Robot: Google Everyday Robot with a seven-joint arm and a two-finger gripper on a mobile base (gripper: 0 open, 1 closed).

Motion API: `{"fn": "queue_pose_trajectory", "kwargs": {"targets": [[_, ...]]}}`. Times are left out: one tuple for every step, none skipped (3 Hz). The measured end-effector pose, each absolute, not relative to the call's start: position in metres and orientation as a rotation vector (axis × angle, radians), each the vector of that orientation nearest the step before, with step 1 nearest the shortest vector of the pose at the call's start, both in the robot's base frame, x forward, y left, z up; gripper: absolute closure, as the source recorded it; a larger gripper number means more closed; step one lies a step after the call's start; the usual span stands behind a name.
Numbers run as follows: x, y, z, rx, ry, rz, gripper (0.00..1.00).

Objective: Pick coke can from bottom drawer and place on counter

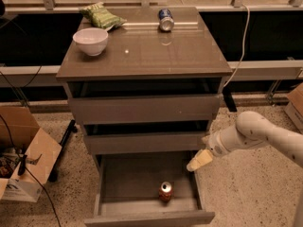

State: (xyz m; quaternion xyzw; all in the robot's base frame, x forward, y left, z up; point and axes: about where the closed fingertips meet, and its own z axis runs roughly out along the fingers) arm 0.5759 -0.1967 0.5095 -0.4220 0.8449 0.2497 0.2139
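Observation:
The coke can (165, 191), red with a silver top, stands upright inside the open bottom drawer (125, 178), near its front right. The gripper (199, 160) on the white arm hangs at the drawer's right edge, above and to the right of the can, apart from it. The counter (156, 51) is the glossy grey-brown top of the cabinet, above the two upper drawers.
On the counter stand a white bowl (91, 41), a green snack bag (102, 16) and a blue-and-silver can (165, 19) lying on its side. An open cardboard box (26, 162) sits on the floor at the left. A white cable (244, 37) hangs at the right.

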Motion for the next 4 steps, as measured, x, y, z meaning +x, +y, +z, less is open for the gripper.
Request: {"fn": "queue_pose_trajectory", "kwargs": {"targets": [[0.577,-0.209,0.469,-1.156,2.398,0.759,0.00],[0.574,-0.206,0.461,-1.186,2.412,0.742,0.00],[0.570,-0.201,0.444,-1.207,2.357,0.792,0.00],[0.564,-0.197,0.398,-1.244,2.241,0.880,0.00]]}}
